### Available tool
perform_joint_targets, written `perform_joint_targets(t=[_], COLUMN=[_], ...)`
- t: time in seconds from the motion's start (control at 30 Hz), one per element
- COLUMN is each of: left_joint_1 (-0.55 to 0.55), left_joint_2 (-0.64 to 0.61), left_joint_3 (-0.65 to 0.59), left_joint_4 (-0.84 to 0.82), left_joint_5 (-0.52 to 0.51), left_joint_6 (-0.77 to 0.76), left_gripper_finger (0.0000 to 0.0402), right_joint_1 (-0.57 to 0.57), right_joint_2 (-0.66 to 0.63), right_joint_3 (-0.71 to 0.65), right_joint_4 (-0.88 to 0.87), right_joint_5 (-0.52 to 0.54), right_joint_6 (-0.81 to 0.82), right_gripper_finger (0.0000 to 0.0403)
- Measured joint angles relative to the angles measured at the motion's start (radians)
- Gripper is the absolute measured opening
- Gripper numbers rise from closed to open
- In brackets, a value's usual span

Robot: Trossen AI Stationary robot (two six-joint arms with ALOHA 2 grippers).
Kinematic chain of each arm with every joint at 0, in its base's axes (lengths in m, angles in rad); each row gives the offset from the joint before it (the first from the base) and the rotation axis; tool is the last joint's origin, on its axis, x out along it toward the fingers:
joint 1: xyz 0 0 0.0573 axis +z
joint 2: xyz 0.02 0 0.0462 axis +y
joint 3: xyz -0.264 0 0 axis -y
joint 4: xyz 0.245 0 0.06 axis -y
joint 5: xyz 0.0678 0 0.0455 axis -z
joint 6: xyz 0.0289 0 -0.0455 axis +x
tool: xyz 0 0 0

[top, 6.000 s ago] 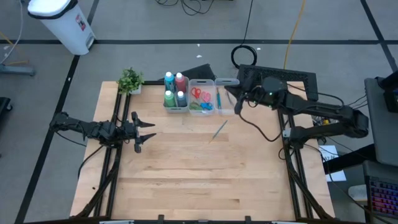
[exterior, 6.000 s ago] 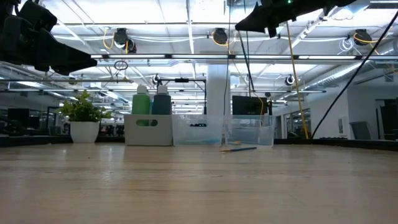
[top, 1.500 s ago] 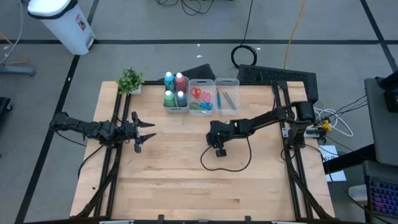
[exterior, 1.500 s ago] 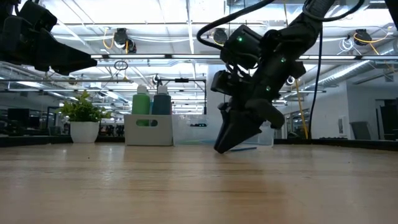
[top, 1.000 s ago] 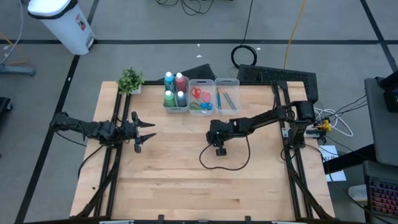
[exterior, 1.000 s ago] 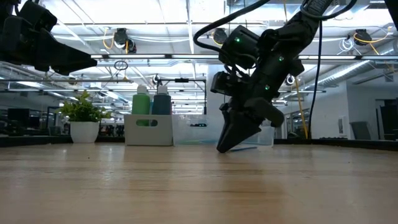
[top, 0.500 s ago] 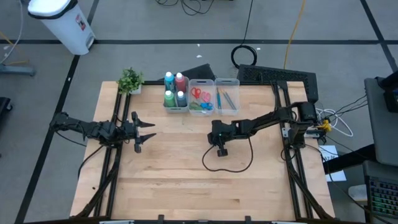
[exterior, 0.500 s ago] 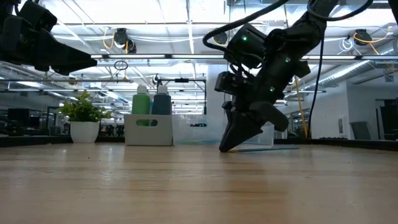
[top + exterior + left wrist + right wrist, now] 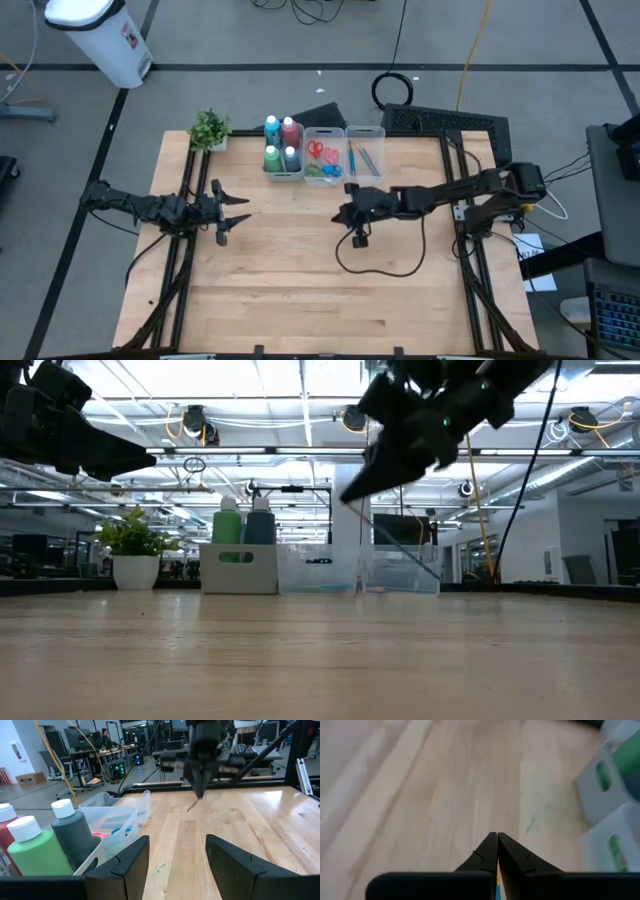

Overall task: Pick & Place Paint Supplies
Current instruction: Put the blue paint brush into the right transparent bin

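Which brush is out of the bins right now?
The one pinched in the right gripper, its blue-and-orange handle between the shut fingers, lifted off the table.

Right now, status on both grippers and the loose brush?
Right gripper shut on brush, lifted off table. Left gripper open, waiting at table's left. Bins close ahead.

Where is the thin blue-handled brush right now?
The thin blue-handled brush is pinched in the right gripper, lifted off the wooden table, just in front of the clear plastic bins.
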Motion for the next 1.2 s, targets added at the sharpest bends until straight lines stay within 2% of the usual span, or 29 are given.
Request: perform_joint_targets(t=[0.3,0.6,0.9,1.2], left_joint_1=[0.0,0.0,0.0,0.0], left_joint_2=[0.0,0.0,0.0,0.0], left_joint_3=[0.0,0.0,0.0,0.0], left_joint_4=[0.0,0.0,0.0,0.0], left_joint_5=[0.0,0.0,0.0,0.0], left_joint_6=[0.0,0.0,0.0,0.0], left_gripper_finger=[0.0203,0.0202,0.0202,0.0202], right_joint_1=[-0.002,-0.003,-0.021,-0.127], right_joint_2=[-0.124,-0.175,-0.198,-0.22], right_joint_3=[0.001,0.001,0.002,0.002], right_joint_4=[0.037,0.113,0.189,0.202], right_joint_5=[0.001,0.005,0.151,0.157], right_joint_6=[0.011,0.005,0.019,0.094], right_gripper_finger=[0.0,0.0,0.0,0.0])
